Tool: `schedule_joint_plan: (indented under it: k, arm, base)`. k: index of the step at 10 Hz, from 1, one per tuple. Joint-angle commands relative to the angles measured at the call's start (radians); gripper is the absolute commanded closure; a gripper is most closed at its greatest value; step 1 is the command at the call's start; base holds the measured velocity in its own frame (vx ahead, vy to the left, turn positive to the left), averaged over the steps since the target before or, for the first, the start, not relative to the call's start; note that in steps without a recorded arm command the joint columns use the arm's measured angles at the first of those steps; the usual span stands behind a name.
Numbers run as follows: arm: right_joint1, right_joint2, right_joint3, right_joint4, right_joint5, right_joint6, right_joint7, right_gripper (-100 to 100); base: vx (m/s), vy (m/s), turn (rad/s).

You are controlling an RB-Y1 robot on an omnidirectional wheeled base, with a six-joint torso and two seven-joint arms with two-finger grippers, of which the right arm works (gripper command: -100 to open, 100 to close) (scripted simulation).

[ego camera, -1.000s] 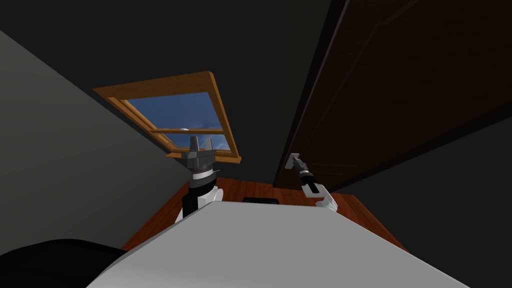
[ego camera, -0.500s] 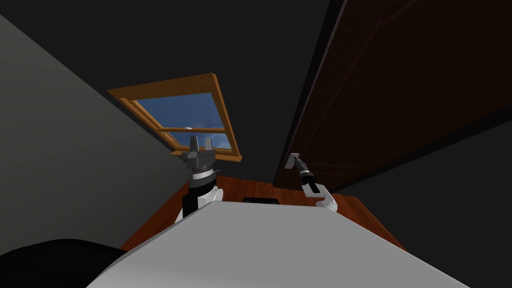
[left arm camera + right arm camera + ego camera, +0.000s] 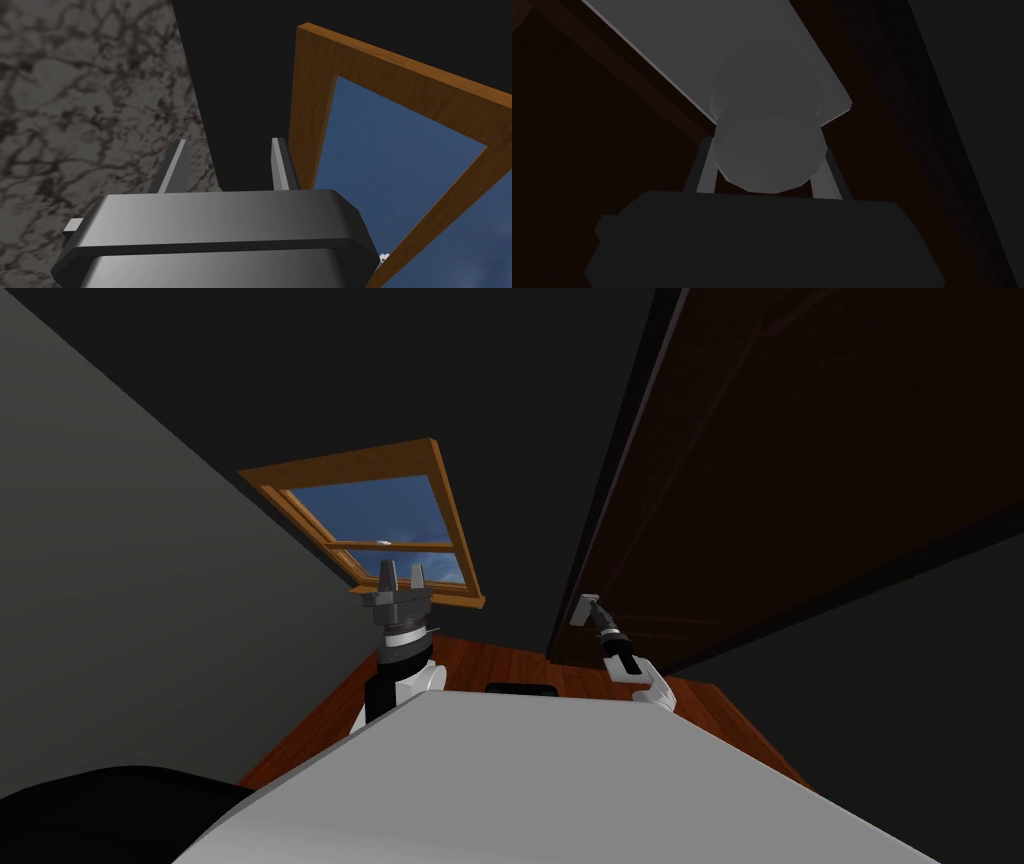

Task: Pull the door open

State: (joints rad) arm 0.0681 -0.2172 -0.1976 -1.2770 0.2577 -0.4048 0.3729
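A dark brown door (image 3: 800,458) fills the upper right of the head view, standing at a slant with its edge toward me. Its grey round knob (image 3: 768,152) sits on a light grey plate (image 3: 752,45). My right gripper (image 3: 590,610) reaches up to the door's edge, and in the right wrist view its two fingers (image 3: 704,170) press the knob's sides. My left gripper (image 3: 400,578) is held up in front of my chest, fingers (image 3: 277,165) apart with nothing between them.
A wooden-framed window (image 3: 375,523) with blue sky is set in the dark wall ahead, left of the door. A grey wall (image 3: 120,588) runs along my left. Reddish wood floor (image 3: 480,663) shows below the grippers.
The window has slid right in the head view, so my view has turned left a little. The right gripper stays on the knob and the left arm is unchanged.
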Motion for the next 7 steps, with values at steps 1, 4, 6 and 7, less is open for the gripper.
schedule_joint_plan:
  k: [1, 4, 6, 7]
  arm:
    - [0.002, 0.007, 0.013, -0.002, -0.013, 0.001, -0.036, 100]
    - [0.003, 0.006, 0.020, -0.006, -0.062, 0.005, -0.116, 100]
    - [0.004, 0.005, 0.024, -0.007, -0.087, 0.007, -0.158, 100]
    - [0.005, 0.004, 0.028, -0.009, -0.112, 0.009, -0.191, 100]
  base:
    - [-0.041, -0.030, 0.040]
    - [-0.040, -0.023, 0.049]
    - [-0.049, -0.027, 0.061]
    - [-0.042, -0.017, 0.072]
